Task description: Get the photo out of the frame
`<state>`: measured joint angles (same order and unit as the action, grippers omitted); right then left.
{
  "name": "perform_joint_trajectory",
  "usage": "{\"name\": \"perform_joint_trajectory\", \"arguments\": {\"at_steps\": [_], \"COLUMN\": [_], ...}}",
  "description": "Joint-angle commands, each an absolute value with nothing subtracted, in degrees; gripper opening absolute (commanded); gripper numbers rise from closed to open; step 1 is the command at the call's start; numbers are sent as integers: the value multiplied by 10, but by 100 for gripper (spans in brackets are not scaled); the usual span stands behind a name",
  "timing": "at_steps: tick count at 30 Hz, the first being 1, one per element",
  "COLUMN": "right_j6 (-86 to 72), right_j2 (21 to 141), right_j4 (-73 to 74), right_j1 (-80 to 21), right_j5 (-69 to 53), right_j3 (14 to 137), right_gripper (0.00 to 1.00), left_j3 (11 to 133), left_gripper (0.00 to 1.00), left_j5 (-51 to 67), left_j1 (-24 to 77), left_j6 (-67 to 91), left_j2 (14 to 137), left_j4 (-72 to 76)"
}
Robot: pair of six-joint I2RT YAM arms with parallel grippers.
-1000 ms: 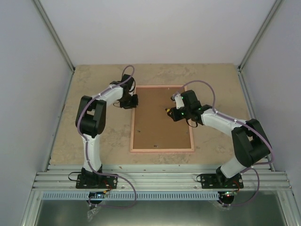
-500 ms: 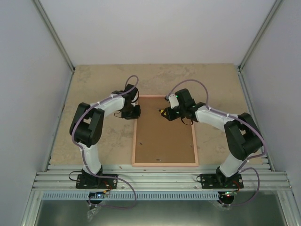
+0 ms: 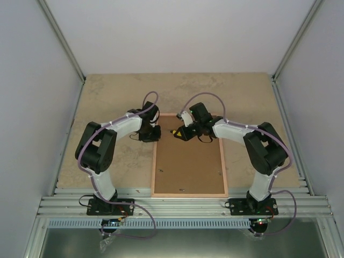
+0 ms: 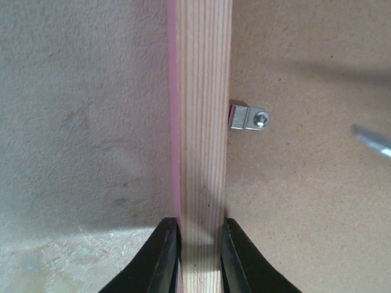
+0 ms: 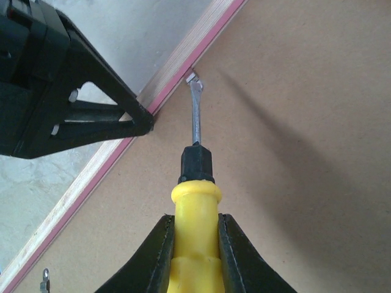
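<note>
The frame (image 3: 188,161) lies face down on the table, its brown backing up and a pink edge around it. The photo is hidden under the backing. My left gripper (image 3: 155,133) is shut on the frame's left wooden rail (image 4: 201,122), one finger on each side, just below a small metal clip (image 4: 247,117). My right gripper (image 5: 195,244) is shut on a yellow-handled screwdriver (image 5: 195,201). Its blade tip is still short of that same clip (image 5: 192,79) at the rail's inner side. The left gripper's black body (image 5: 61,91) shows beside the rail in the right wrist view.
Another metal clip (image 5: 44,281) sits further along the left rail. More small clips dot the backing's edges (image 3: 219,173). The beige table (image 3: 107,97) is walled on three sides. An aluminium rail (image 3: 183,207) with both arm bases runs along the near edge.
The frame has slid toward the near edge. My left gripper has closed on its left rail. My right gripper has carried the screwdriver left across the backing toward the upper left clip.
</note>
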<state>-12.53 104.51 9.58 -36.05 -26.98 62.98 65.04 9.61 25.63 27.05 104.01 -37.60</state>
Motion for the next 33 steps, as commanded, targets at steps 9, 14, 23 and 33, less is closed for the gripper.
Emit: {"name": "perform_joint_trajectory", "arguments": {"at_steps": [9, 14, 23, 33], "right_j6": [-107, -110, -120, -136], "right_j2": [1096, 1111, 1127, 1134], "right_j4": [86, 84, 82, 73], "right_j1": [-379, -379, -379, -379], "right_j5": [-323, -312, -289, -269], "right_j3": [664, 677, 681, 674], "right_gripper": [0, 1, 0, 0], "left_j3": [641, 641, 641, 641], "left_gripper": [12, 12, 12, 11], "left_j5": [129, 131, 133, 133], "left_j1": [261, 261, 261, 261], "left_j6": [287, 286, 286, 285], "left_j2": [1025, 1025, 1026, 1026], "left_j4": [-366, -366, -365, -368]}}
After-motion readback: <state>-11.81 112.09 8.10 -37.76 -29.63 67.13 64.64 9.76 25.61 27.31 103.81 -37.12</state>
